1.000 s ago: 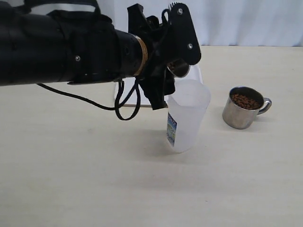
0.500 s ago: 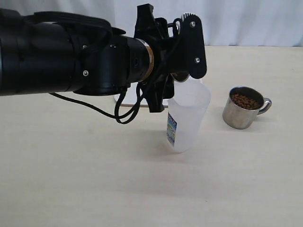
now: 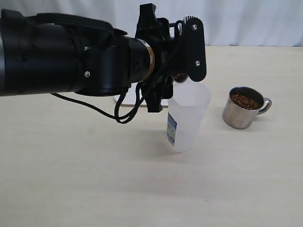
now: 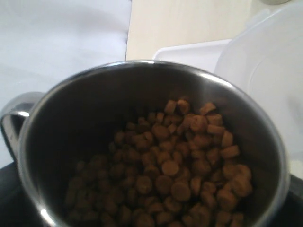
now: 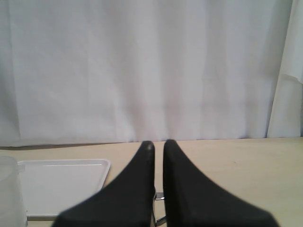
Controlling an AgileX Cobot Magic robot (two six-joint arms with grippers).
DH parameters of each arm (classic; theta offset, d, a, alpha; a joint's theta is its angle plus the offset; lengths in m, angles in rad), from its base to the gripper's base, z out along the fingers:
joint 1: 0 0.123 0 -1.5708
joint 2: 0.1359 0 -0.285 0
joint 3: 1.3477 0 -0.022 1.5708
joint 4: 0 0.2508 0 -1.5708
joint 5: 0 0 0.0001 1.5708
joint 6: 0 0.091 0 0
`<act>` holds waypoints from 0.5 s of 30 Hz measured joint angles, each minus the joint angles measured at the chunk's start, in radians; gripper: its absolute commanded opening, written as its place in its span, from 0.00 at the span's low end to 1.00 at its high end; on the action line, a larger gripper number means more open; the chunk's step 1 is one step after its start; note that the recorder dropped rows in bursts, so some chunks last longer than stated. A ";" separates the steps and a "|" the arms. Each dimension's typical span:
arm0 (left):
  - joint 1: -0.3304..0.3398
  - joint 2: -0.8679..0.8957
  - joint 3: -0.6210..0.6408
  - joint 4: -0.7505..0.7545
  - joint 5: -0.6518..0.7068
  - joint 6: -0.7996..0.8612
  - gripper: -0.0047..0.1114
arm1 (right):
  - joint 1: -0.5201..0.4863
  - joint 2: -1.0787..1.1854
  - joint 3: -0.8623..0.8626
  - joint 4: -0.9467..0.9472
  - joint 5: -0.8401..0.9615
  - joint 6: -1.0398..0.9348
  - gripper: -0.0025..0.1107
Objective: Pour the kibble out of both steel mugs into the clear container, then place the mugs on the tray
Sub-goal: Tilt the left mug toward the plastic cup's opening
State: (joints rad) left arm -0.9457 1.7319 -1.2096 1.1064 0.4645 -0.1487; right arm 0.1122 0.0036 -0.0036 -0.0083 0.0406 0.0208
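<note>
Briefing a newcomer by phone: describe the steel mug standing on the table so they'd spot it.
Find the tall clear container at centre. Right of it, apart, stands a short steel mug of brown kibble. Unlike its twin, it stands unheld.

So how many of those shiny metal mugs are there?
2. One mug is gripped in the left fingers above the clear container, with kibble inside; the other mug stands on the table to the container's right, also holding kibble.
</note>
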 measured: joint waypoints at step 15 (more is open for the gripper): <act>-0.034 0.034 0.000 0.145 0.050 -0.006 0.04 | 0.000 0.000 0.000 0.000 0.000 0.000 0.07</act>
State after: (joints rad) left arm -0.9793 1.7663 -1.2096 1.2513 0.5145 -0.1546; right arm 0.1122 0.0036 -0.0036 -0.0083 0.0406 0.0208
